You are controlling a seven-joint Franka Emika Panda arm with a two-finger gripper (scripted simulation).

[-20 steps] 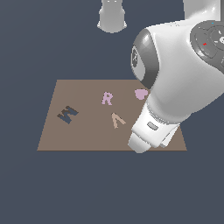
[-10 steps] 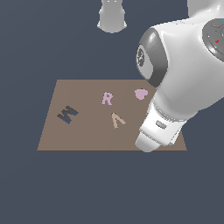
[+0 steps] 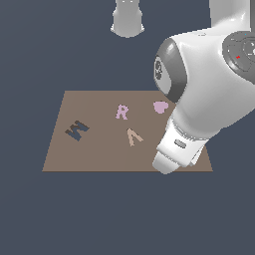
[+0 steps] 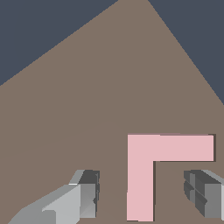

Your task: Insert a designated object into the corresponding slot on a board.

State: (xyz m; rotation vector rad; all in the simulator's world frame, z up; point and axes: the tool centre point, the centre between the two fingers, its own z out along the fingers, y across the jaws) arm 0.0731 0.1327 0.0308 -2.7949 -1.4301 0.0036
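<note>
In the wrist view the light-pink L-shaped block [image 4: 141, 175] lies flat on the brown board [image 4: 109, 87]. A thin dark line runs along some of its edges. No separate dark L-shaped slot shows in either view. My gripper [image 4: 143, 193] is open, with one finger [image 4: 87, 192] on each side of the L's long arm and clear of it. In the exterior view the hand [image 3: 167, 160] hangs low over the board's [image 3: 99, 154] near corner on the exterior view's right and hides the L.
On the board are a dark M-shaped recess [image 3: 76, 130], a lilac R [image 3: 121, 111], a pink heart [image 3: 160, 106] and a tan V-shaped piece [image 3: 133, 136]. A white robot base [image 3: 128, 20] stands beyond the board. The arm's bulk covers the board's right side.
The arm has shifted toward the exterior view's right and sunk a little over the board's near right corner. The shapes on the board have not moved.
</note>
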